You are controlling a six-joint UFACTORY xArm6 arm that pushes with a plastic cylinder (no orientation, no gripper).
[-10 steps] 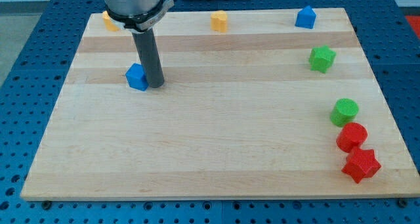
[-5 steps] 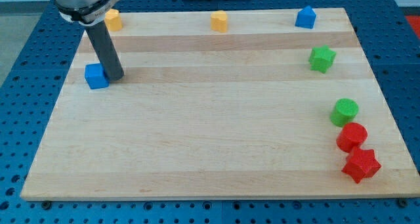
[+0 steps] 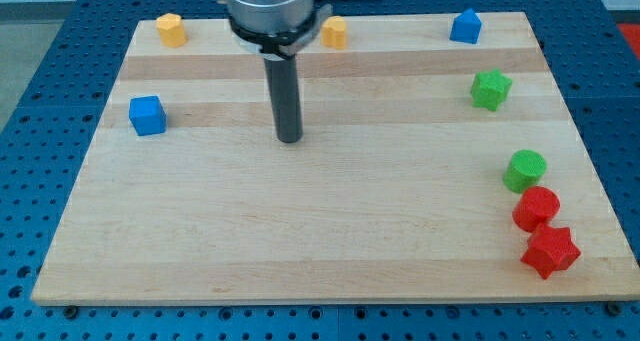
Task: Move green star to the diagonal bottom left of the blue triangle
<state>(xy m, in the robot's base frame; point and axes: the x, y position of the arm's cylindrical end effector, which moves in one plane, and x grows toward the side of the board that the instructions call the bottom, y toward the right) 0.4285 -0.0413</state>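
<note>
The green star [image 3: 490, 89] lies at the view's right, below the blue triangle-like block [image 3: 465, 26] at the top right. My tip [image 3: 289, 138] rests on the board's middle-left, far to the left of the green star and touching no block. A blue cube [image 3: 147, 115] sits at the view's left, well left of my tip.
Two orange blocks stand along the top edge, one [image 3: 171, 29] at the left and one [image 3: 334, 31] beside the rod's upper part. A green cylinder [image 3: 525, 170], a red cylinder [image 3: 536, 209] and a red star [image 3: 549, 251] sit in a column at the right edge.
My tip pushed the blue cube leftward, then left it and moved right to the board's middle-left. The other blocks have not moved.
</note>
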